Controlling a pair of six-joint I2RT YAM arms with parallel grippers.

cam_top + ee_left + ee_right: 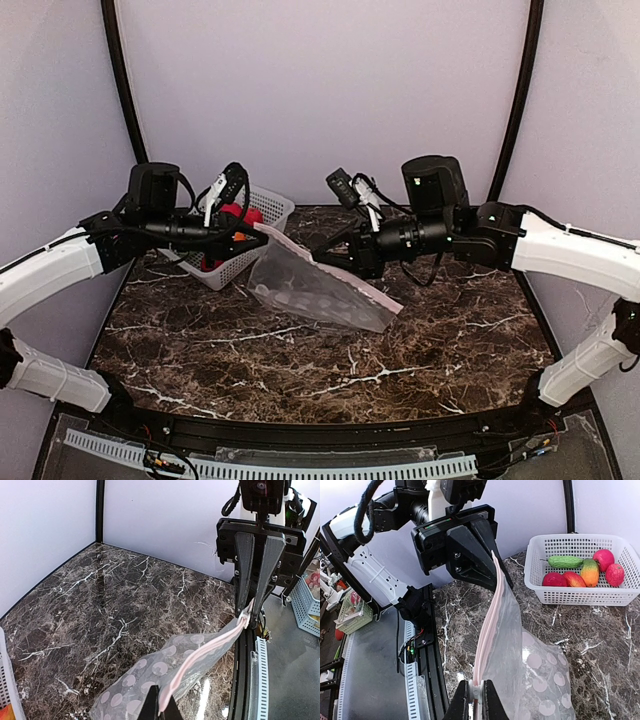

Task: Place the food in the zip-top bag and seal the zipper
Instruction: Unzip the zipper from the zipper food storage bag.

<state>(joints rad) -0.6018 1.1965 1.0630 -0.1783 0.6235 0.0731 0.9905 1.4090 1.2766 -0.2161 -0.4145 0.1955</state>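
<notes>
Zip-top bag [310, 290] [150, 675] [530, 670]: clear plastic, printed with white dots, held up over the middle of the dark marbled surface [300, 390] between the two arms. Zipper [285, 243] [200, 655] [487, 625]: pinkish strip along the top edge, stretched taut from one gripper to the other. In the top view its long axis slants from rear left to nearer right, with the bag body draping below it toward the surface. Left gripper [258, 235] [160, 707] [495, 560]: closed tight, pinching the zipper at its left end. Right gripper [322, 255] [248, 612] [475, 697]: closed tight on the zipper partway along, where the left wrist view shows a small white slider [244, 615] between its fingers. Food [232, 213] [580, 572]: lies in a white lattice basket [270, 205] [580, 597] at the rear left of the surface, apart from the bag. Only the right wrist view separates the pieces: a green cucumber [565, 561], an orange-yellow-green piece [590, 571] and several red round ones [554, 579]. In the top view the left arm covers most of them and only red and a bit of orange show. Only the wrist views show the zipper clamped between the fingers.
</notes>
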